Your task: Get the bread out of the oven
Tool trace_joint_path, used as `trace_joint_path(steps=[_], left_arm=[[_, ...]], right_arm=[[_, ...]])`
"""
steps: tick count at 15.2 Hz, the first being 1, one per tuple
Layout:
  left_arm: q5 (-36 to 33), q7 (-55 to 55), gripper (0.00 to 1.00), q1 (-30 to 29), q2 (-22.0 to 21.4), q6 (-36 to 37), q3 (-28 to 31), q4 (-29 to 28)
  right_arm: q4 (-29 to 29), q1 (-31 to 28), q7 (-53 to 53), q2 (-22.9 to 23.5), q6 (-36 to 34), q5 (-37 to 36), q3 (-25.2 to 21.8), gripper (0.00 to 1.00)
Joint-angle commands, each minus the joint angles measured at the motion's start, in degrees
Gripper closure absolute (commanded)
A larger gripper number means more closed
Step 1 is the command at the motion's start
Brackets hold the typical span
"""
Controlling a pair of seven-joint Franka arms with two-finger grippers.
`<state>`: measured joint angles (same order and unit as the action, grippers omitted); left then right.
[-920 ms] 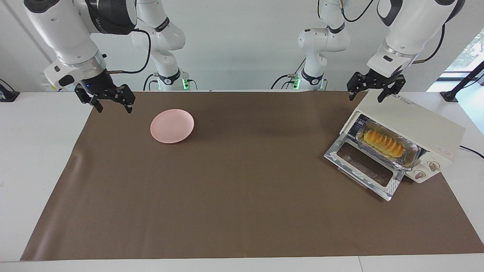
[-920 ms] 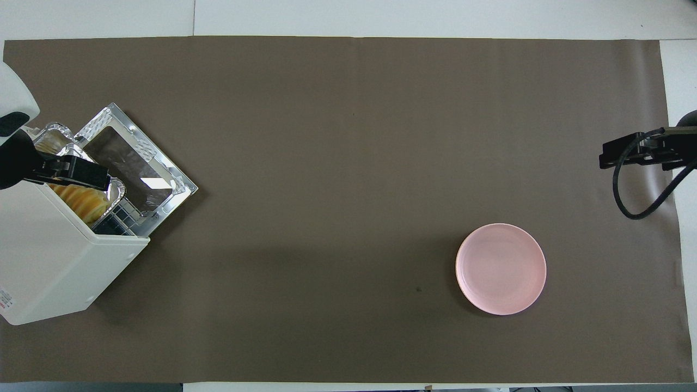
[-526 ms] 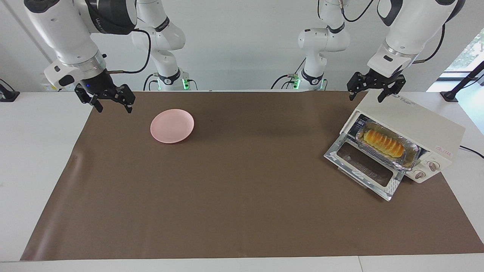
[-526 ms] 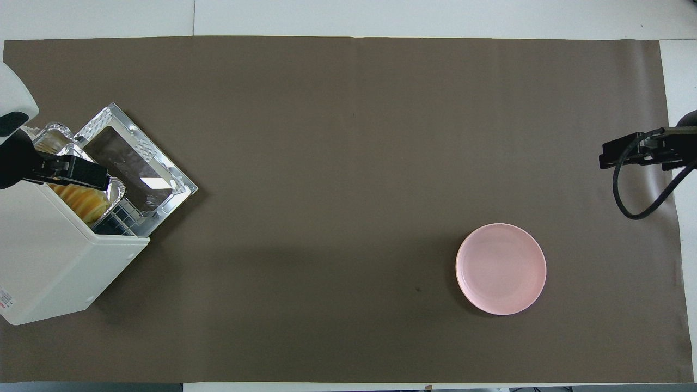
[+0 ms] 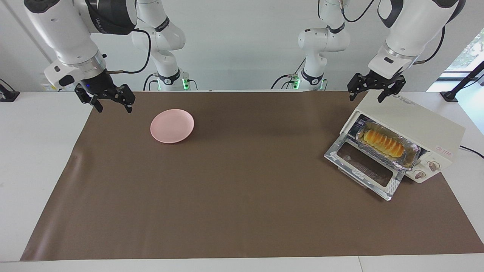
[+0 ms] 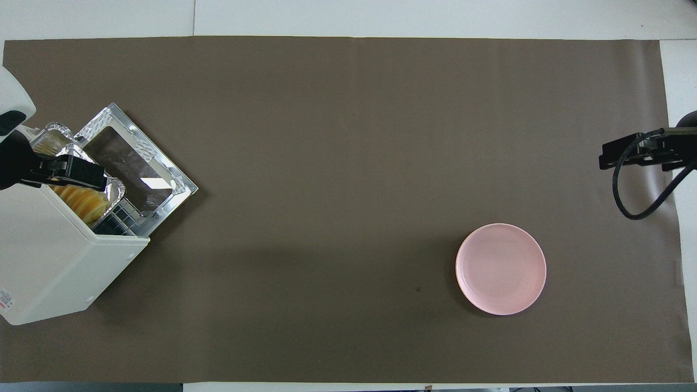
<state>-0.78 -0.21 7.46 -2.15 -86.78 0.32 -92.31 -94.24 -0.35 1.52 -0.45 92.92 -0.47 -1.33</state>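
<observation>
Left gripper (image 5: 365, 97) held nearly still over oven (image 5: 412, 124), fingers spread, right gripper's (image 5: 112, 106) likewise, bread (image 5: 383, 142) clearest facing.

Crinkled shiny foil tray (image 5: 410, 155), glossy glass oven door (image 5: 363, 166), smooth matt pink plate (image 5: 172, 125), matt brown mat (image 5: 234, 189).

Two high, opposed cameras share the table (image 5: 242, 170).

Oven (image 5: 412, 124) door (image 5: 365, 166) down — open way in above bread (image 5: 382, 142).
</observation>
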Motion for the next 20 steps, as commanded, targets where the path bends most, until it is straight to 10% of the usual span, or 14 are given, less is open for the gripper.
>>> trace_joint_path(steps=[1,9,20], left_arm=[[-1.2,-2.4,0.00,-1.0,-0.3,0.4,-0.2,-0.9],[-1.2,-26.4,0.00,0.5,28.4,7.3,0.3,27.4],[-18.2,-42.9,0.00,3.6,24.8,-13.6,4.6,2.6]], right_arm=[[-0.8,-0.8,-0.7,-0.9,-0.2,0.8,0.5,0.00],[-0.9,-2.1,-1.0,-1.0,-1.9,0.7,0.4,0.00],[-1.0,-2.0,-1.3,-1.6,-2.9,0.7,0.5,0.00]])
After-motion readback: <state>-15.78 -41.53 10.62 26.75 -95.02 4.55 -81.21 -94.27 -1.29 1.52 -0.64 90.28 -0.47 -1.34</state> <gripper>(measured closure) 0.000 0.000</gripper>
